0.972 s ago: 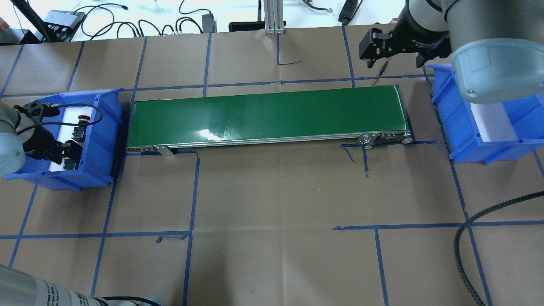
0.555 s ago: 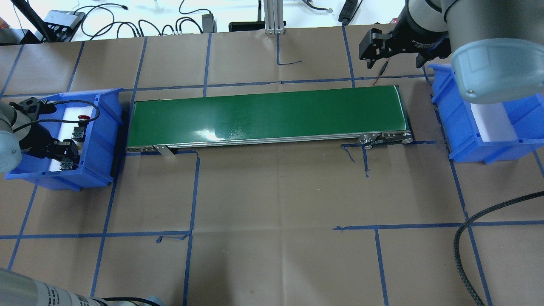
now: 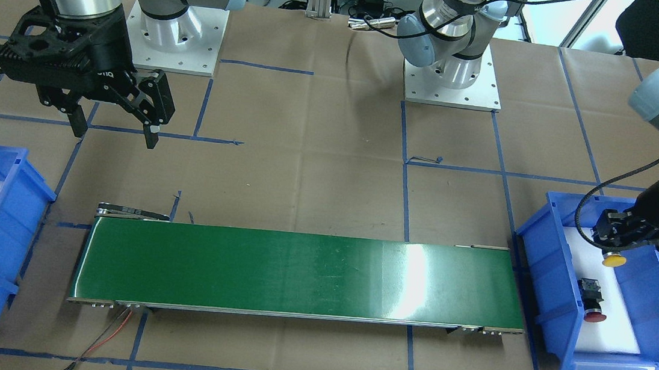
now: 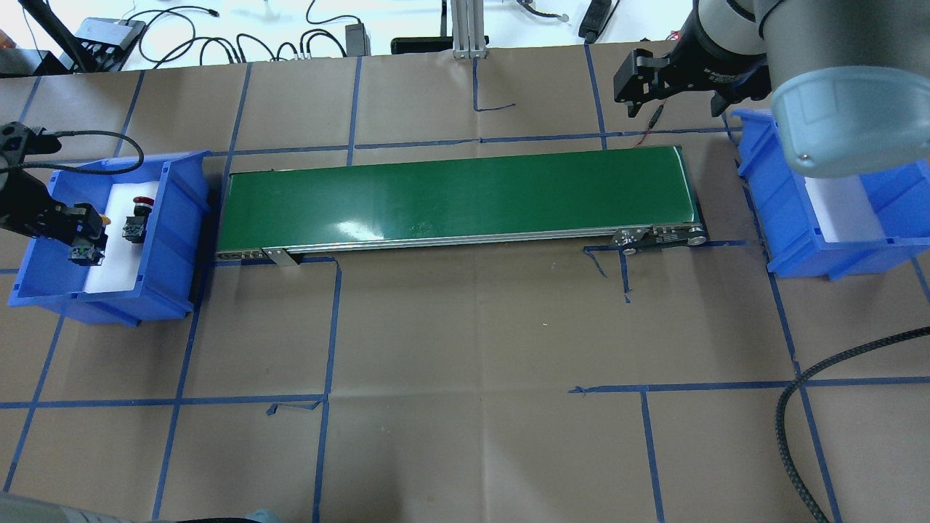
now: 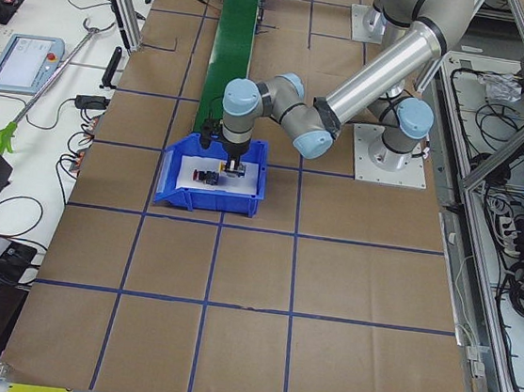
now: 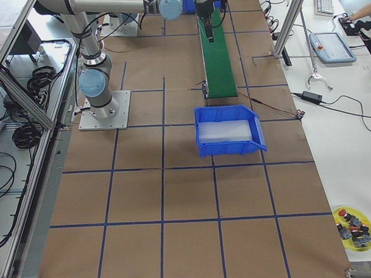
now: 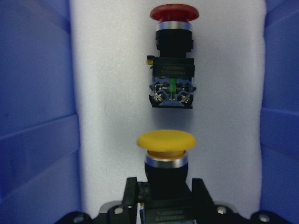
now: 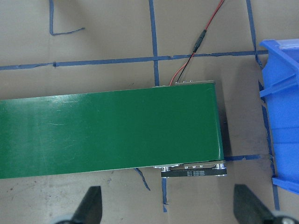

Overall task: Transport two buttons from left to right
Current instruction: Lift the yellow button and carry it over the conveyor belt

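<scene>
Brown paper gridded with blue tape is covering the table, which is carrying one green belt. One blue left bin and one right bin are flanking the belt's ends. The left gripper is clamping the yellow button over the left bin. The red button is lying on the bin's white liner, its print too blurred to read. The right gripper is hanging wide open beside the belt's right end.

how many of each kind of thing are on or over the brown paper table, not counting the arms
Black-bodied push buttons: 2 (yellow-capped push button, red-capped push button)
Blue plastic bins: 2 (left-side bin, right-side bin)
Green conveyor belt: 1
Total: 5
</scene>
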`<state>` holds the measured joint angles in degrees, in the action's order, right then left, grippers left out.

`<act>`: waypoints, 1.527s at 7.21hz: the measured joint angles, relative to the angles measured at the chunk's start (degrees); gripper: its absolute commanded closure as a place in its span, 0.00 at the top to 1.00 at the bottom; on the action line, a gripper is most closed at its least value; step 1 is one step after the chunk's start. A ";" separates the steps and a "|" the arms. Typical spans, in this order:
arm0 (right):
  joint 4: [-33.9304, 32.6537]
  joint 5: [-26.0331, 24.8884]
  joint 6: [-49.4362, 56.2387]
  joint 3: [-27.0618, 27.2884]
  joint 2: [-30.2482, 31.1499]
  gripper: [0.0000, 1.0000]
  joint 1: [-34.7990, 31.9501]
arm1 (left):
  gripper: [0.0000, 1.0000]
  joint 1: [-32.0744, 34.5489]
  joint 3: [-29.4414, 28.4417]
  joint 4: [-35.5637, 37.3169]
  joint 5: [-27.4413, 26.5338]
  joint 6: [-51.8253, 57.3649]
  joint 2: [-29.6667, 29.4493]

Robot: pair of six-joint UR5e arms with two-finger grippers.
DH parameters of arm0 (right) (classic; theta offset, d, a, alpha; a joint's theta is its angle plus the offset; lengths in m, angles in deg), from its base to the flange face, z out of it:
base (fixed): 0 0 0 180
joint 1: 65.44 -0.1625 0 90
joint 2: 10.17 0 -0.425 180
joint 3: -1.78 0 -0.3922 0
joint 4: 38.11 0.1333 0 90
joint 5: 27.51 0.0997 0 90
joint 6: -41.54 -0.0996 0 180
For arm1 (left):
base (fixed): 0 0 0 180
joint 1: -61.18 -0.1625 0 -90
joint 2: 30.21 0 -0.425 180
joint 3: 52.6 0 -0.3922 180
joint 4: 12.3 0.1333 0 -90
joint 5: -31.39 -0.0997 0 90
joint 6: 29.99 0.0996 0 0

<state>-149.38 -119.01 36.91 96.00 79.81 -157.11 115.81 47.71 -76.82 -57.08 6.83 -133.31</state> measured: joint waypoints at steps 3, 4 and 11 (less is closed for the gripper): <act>0.02 0.00 0.05 0.00 -0.05 1.00 0.00 | 0.00 3.95 -14.11 -15.19 -0.56 -1.41 -0.70; 0.06 0.00 0.06 0.00 -0.04 1.00 0.00 | 0.00 6.75 -16.01 -16.44 -0.67 -3.84 -1.24; 0.10 0.00 0.06 0.00 -0.05 1.00 0.00 | 0.00 28.14 -12.43 -12.18 -1.36 -28.88 -5.88</act>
<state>-149.28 -119.01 36.97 96.00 79.76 -157.11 143.95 35.28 -89.01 -58.44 -22.06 -139.19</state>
